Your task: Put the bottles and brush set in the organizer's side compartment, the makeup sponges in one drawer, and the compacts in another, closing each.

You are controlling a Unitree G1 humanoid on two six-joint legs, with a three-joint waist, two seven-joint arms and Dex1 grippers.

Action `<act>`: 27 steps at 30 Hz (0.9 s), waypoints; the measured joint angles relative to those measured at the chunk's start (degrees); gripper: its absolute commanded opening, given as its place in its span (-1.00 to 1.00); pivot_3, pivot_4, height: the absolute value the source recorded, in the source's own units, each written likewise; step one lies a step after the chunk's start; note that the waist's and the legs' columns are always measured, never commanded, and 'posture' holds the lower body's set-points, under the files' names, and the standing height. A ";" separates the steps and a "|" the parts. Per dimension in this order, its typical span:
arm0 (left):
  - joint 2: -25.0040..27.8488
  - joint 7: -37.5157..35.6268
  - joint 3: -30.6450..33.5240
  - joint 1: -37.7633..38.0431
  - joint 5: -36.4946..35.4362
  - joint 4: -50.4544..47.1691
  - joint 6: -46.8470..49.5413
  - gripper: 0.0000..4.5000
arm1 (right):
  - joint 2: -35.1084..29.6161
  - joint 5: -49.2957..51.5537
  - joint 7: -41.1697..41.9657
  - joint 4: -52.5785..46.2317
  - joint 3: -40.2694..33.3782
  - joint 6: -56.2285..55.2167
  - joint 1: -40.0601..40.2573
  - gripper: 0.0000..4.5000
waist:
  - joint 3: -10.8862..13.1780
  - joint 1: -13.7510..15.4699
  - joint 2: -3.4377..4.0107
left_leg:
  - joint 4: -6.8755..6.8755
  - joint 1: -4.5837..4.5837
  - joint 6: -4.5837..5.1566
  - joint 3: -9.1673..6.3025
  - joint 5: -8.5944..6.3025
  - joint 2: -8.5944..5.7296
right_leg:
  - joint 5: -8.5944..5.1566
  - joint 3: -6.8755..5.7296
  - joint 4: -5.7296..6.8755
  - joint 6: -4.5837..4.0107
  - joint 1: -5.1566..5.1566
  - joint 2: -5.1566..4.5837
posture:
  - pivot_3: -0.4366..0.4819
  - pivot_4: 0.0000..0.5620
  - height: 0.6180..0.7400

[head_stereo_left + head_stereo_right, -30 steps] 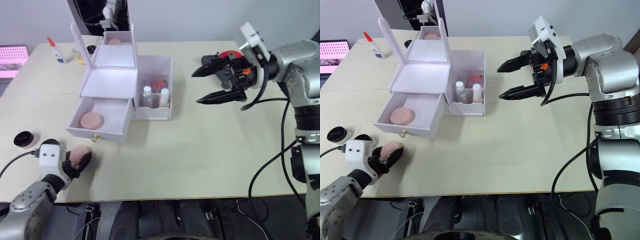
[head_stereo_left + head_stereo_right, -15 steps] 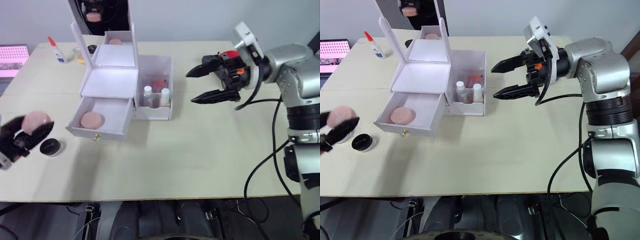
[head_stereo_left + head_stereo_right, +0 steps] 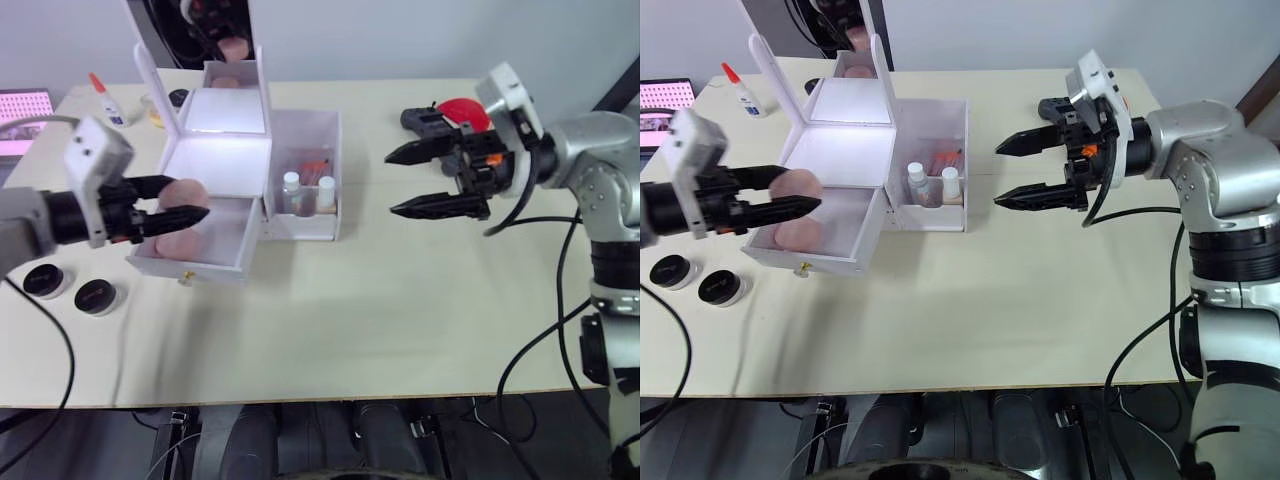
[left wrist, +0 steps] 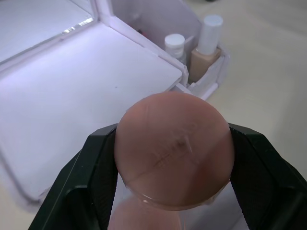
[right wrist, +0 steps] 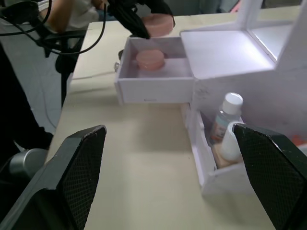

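Broadly, the table [image 3: 400, 300] carries the white organizer [image 3: 230, 170], its upper drawer [image 3: 200, 245] pulled open with one pink sponge [image 5: 150, 59] lying inside. Above that drawer the left gripper [image 3: 170, 210] pinches the second sponge [image 4: 174, 149]. Well apart, the right gripper [image 3: 425, 180] hangs spread wide, holding nothing. Two bottles [image 3: 310, 193] stand in the side bin [image 3: 305, 160]; two compacts [image 3: 70, 288] sit left of the drawer.
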 measured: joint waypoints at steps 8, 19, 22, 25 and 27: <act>-2.54 -7.15 -8.19 -3.65 7.94 5.14 -4.37 0.20 | -2.61 1.99 -3.44 -3.82 -2.65 1.86 2.58 1.00 | 0.00 -0.03 -0.01 | 0.03 0.00 0.00 0.02 0.00 0.03 | -0.01 0.01 -0.01 -0.03 0.00 0.01 | -0.05 -0.47 1.00; -5.09 -12.49 -10.86 -3.63 12.59 5.02 -6.36 0.20 | -3.08 3.44 -5.47 -5.35 -3.00 1.85 4.17 1.00 | 0.00 -0.06 0.00 | 0.07 -0.01 0.01 0.01 0.00 0.04 | 0.00 0.01 0.01 -0.03 0.01 0.01 | -0.05 -0.47 1.00; -5.43 -12.73 -10.86 -3.50 13.30 5.05 -6.39 0.42 | -3.07 4.18 -6.04 -5.77 -3.23 1.93 4.15 1.00 | 0.00 0.01 0.00 | 0.13 -0.01 0.01 0.01 0.01 0.04 | 0.00 0.02 0.01 -0.03 0.02 0.01 | -0.05 -0.47 1.00; -5.45 -13.33 -10.35 -3.70 13.47 5.28 -6.29 0.98 | -3.23 4.17 -6.20 -5.85 -3.18 1.93 4.14 1.00 | 0.00 0.01 0.00 | 0.14 -0.02 0.01 0.01 0.01 0.04 | 0.00 0.01 0.01 -0.03 0.03 0.01 | -0.05 -0.47 1.00; -5.49 -13.52 -9.65 -4.18 13.47 5.36 -6.25 0.98 | -3.20 4.18 -6.47 -6.01 -3.10 1.96 4.01 1.00 | 0.00 0.02 0.00 | 0.14 -0.02 0.01 0.01 0.01 0.04 | 0.00 0.01 0.01 -0.03 0.03 0.01 | -0.05 -0.47 1.00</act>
